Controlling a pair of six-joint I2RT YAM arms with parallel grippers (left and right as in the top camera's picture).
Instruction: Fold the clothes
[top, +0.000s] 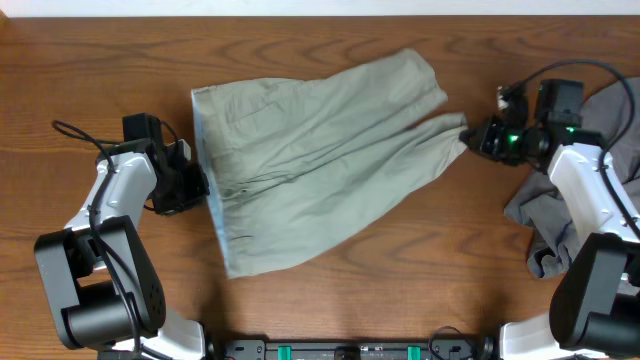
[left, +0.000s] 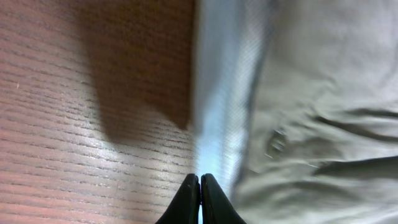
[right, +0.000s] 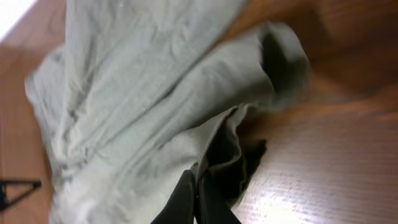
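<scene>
A pair of olive-grey shorts (top: 310, 160) lies spread on the wooden table (top: 100, 60), waistband to the left, legs to the upper right. My left gripper (top: 200, 190) is at the waistband's left edge. In the left wrist view its fingers (left: 199, 182) are shut on the pale blue inner waistband (left: 217, 112). My right gripper (top: 470, 137) is at the end of the lower leg. In the right wrist view its fingers (right: 196, 182) are shut on the folded hem of the shorts (right: 137, 93).
A crumpled grey garment (top: 545, 205) lies at the right edge under and beside the right arm. A black cable (top: 75, 130) loops from the left arm. Bare wood lies in front of the shorts.
</scene>
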